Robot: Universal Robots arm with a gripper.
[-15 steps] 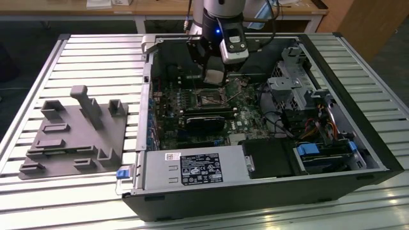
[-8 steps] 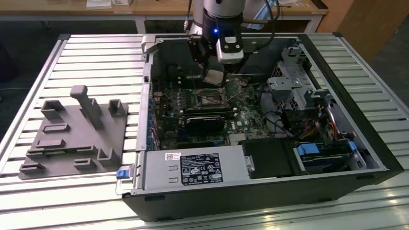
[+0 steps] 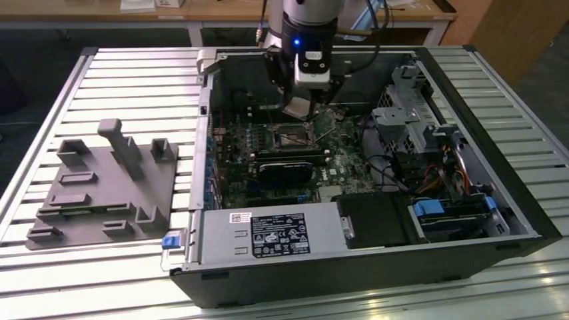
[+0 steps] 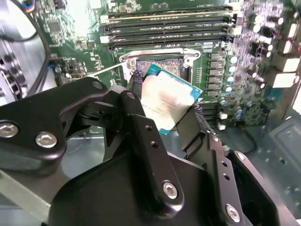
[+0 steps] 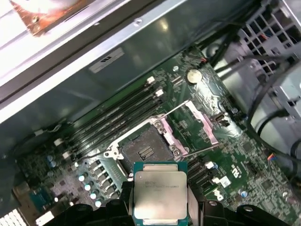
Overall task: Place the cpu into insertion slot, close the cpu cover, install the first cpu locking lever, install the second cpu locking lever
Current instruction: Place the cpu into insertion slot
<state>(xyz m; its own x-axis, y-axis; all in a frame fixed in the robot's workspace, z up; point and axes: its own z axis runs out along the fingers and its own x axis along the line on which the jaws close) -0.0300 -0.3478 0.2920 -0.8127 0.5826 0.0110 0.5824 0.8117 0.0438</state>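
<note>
gripper (image 4: pixel 167 95): jaws clamped on two opposite edges of the cpu (image 5: pixel 160 193), metal top showing in both wrist views | insertion slot (image 5: pixel 145 149): uncovered, dark centre exposed, beyond the jaw tips, apart from the cpu | cpu cover (image 5: pixel 201 121): swung open beside the slot, clear of the jaws

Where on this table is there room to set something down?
Bare slats of the table lie between the grey fixture plate and the far edge, on the exterior view's left of the computer case; another strip runs along the case's right. Inside the case is crowded: circuit board, cables, and the gripper holding the cpu near the insertion slot.
</note>
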